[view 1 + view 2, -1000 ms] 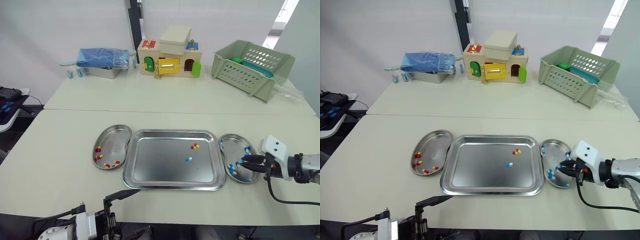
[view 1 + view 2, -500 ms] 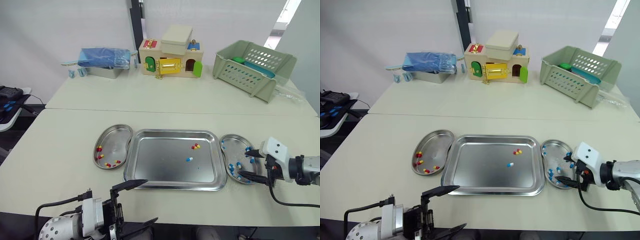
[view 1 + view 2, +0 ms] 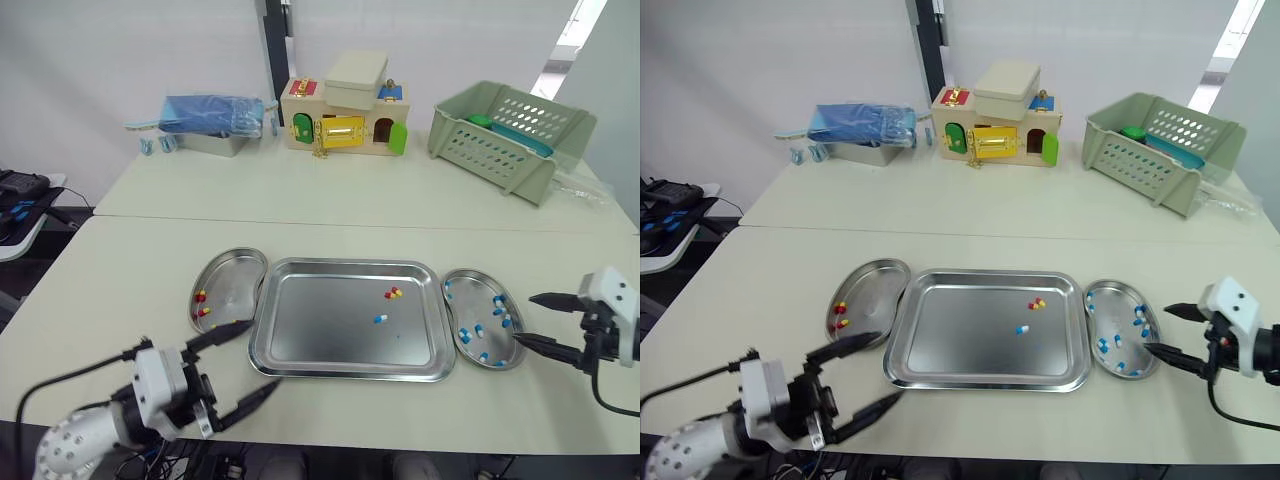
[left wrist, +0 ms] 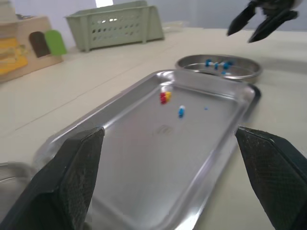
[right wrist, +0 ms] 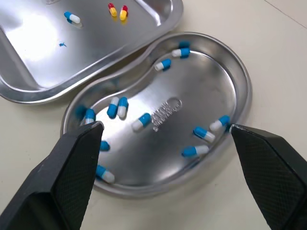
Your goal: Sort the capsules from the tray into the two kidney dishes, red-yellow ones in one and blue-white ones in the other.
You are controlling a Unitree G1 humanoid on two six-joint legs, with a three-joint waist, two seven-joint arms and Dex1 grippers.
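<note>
The steel tray (image 3: 320, 335) lies mid-table and holds two red-yellow capsules (image 3: 392, 293) and one blue-white capsule (image 3: 378, 319). On its left, a kidney dish (image 3: 238, 283) contains several red-yellow capsules (image 3: 200, 303). The kidney dish (image 3: 468, 304) on its right contains several blue-white capsules (image 5: 117, 107). My right gripper (image 3: 523, 319) is open just right of that dish, a little above its rim, nothing between its fingers. My left gripper (image 3: 263, 353) is open and empty at the tray's front left corner, pointing along the tray (image 4: 144, 158).
A toy house box (image 3: 343, 118), a green basket (image 3: 510, 125) and a blue bag on a metal box (image 3: 205, 115) stand along the far table. A seam runs between the two tables behind the dishes. The table's front edge is close to my left gripper.
My right gripper has opened and drawn back to the right, off the blue-white dish. My left gripper has come up and forward to the tray's front left corner.
</note>
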